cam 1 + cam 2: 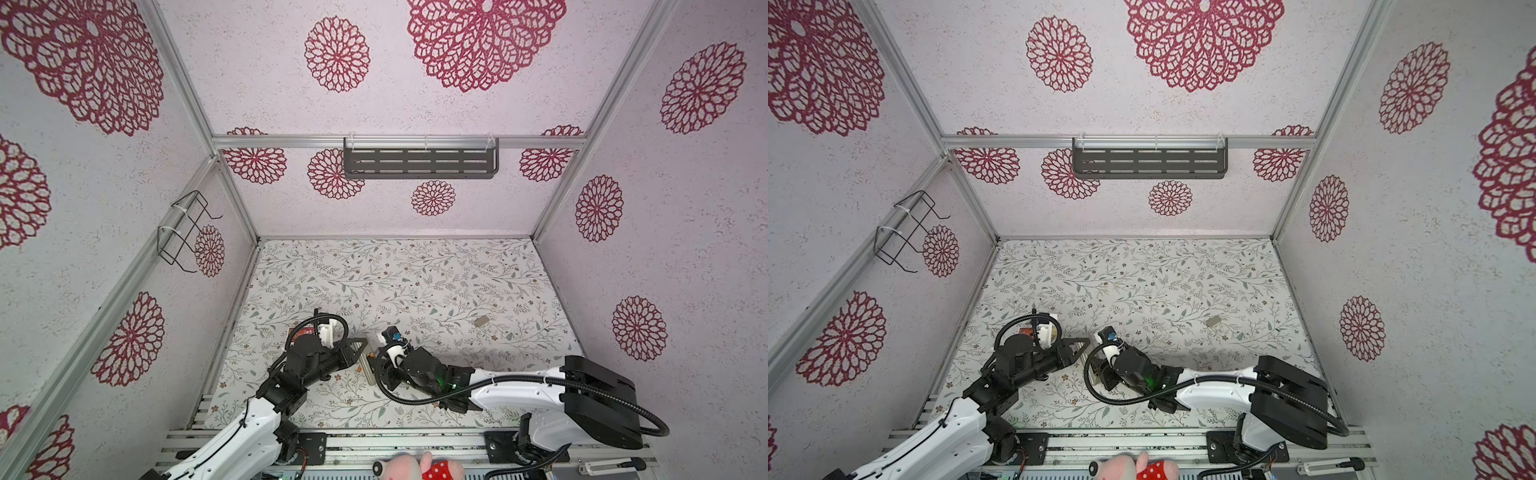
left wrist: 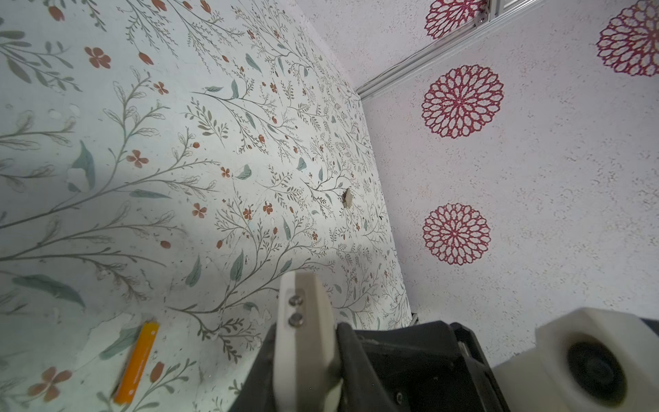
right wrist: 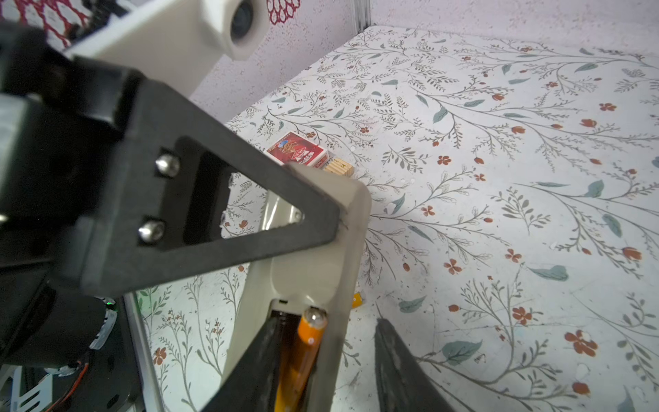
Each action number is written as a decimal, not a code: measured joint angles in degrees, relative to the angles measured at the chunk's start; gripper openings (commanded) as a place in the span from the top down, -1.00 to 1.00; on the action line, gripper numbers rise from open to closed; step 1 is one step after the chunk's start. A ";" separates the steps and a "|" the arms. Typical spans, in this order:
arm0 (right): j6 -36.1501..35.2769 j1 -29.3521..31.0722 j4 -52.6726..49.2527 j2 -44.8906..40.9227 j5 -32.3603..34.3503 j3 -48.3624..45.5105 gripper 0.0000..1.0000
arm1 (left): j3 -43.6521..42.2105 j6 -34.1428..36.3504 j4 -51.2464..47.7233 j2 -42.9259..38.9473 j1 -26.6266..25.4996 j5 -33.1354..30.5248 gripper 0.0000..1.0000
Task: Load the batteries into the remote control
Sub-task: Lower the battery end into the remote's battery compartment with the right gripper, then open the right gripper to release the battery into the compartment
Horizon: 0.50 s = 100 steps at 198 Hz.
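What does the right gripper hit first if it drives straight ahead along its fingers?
Likely the remote control: the right gripper stands open around the battery in its compartment and points at the compartment's end wall. Depth is unclear.

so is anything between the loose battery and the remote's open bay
No object on the table: the loose battery lies well below the remote control, which the left gripper holds up. Only the remote's body stands between, and a finger of the right gripper seems to cover the free slot beside the loaded battery.
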 measured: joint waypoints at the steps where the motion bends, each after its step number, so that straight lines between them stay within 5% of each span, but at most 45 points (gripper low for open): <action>1: 0.02 0.00 -0.02 -0.07 0.00 0.00 0.02 | 0.00 -0.02 0.00 0.02 0.00 0.02 1.00; 100: -7.52 0.02 -13.40 -9.97 1.84 2.25 -0.49 | 0.09 2.19 0.33 1.73 -0.04 3.30 1.00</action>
